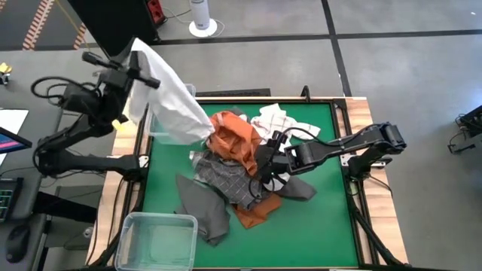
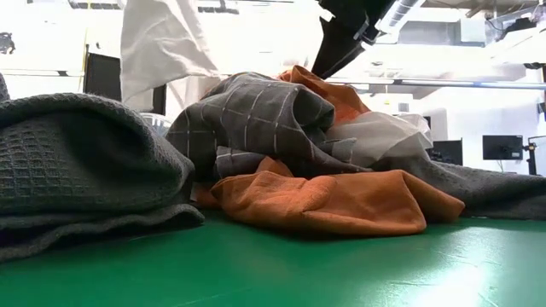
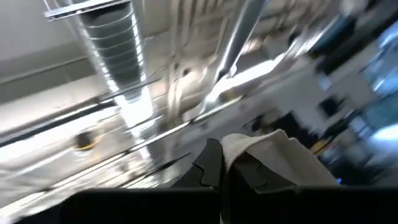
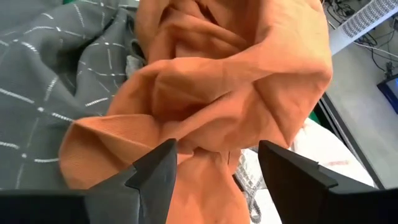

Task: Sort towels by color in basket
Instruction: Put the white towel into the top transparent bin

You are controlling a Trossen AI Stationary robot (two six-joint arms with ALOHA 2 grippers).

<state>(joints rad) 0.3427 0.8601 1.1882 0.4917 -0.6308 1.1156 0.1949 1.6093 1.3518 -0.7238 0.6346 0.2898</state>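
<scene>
Left pincer (image 1: 141, 63), clamped on the white towel (image 1: 169, 105), holds it up; right pincer (image 4: 217, 168) gapes above the orange towel (image 4: 230, 81).

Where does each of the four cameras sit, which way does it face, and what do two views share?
High view: above the table, looking straight down; both arms show, the left tool lifting the white towel.
Low view: at table height, looking across the towel pile; one arm enters from above.
Left wrist view: on the raised left arm, facing the ceiling; its fingers pinch white cloth.
Right wrist view: on the right arm, facing the orange towel between the open right tool.
Shared: high and low views both show the hanging white towel.
</scene>
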